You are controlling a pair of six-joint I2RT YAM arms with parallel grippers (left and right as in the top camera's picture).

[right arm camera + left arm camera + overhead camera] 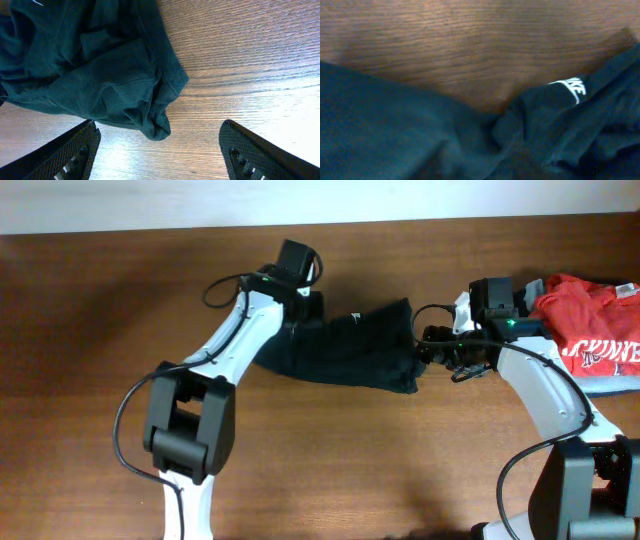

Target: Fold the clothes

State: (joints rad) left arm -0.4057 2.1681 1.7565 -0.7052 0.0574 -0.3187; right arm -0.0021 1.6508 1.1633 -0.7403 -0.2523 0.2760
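Note:
The clothes, a black T-shirt (345,350), lie bunched in a long strip at the table's middle. My left gripper (303,312) is raised at the shirt's upper left edge. In the left wrist view black fabric (420,135) with a white logo (572,87) fills the lower frame and hides the fingers. My right gripper (434,356) hovers at the shirt's right edge. It stands open, with one finger (75,152) on each side of a bunched shirt corner (157,127) and nothing held.
A red shirt with white lettering (595,330) lies at the far right on a grey folded garment (612,386), just behind the right arm. Bare wooden table (90,340) spreads to the left and front.

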